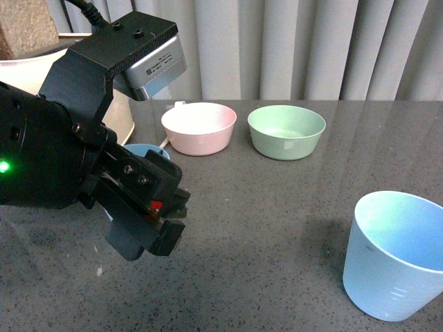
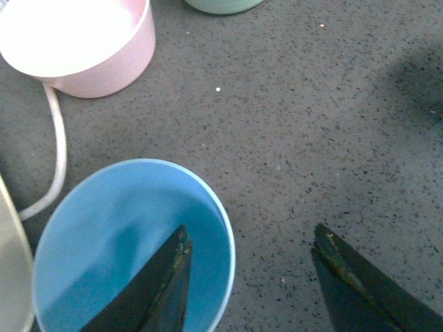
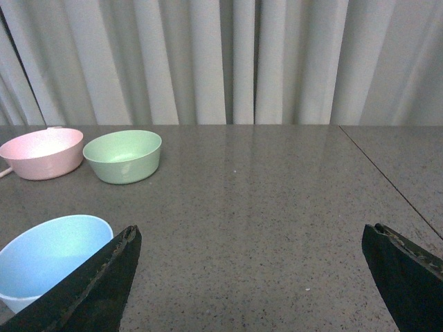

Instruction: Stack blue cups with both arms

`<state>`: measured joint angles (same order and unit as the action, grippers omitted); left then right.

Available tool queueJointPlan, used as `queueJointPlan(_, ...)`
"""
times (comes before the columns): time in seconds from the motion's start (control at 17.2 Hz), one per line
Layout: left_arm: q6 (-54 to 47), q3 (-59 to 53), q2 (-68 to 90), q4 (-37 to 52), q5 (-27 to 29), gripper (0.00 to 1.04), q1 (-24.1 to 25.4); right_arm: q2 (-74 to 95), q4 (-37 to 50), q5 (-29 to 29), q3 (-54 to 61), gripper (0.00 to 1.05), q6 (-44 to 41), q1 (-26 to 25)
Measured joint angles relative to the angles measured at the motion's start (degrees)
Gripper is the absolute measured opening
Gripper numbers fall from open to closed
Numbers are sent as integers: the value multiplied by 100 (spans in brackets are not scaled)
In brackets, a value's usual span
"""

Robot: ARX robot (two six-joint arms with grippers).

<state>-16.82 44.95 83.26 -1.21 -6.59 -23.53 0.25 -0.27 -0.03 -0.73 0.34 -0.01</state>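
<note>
Pickup step: left black gripper, jaws spread, hovers over rim of light-blue tapered plastic tumbler. Next: lower, pinch wall. Right gripper likewise spread.

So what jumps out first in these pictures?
The bulky black left arm with its green light fills the front view's left foreground, its open pincer straddling the rim of one blue cup. A second blue cup stands alone at near right, and a pink bowl and green bowl sit side by side further back.

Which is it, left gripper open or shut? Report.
Open. Fingers of the left gripper stand apart, one over the blue cup, one outside.
</note>
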Motion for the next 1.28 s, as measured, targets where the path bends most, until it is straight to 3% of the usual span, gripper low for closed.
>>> queueJointPlan(0.29,-22,2,-11,-52,24,4,-17,0,0,0,0,98,0,0)
queueJointPlan(0.52,-103,31,-330,-317,44,2,-251,0,0,0,0,98,0,0)
queueJointPlan(0.93,-232,647,-205,-540,229,2,-1429,0,0,0,0,98,0,0)
queueJointPlan(1.28,-297,866,234,-437,308,2,-1670,0,0,0,0,98,0,0)
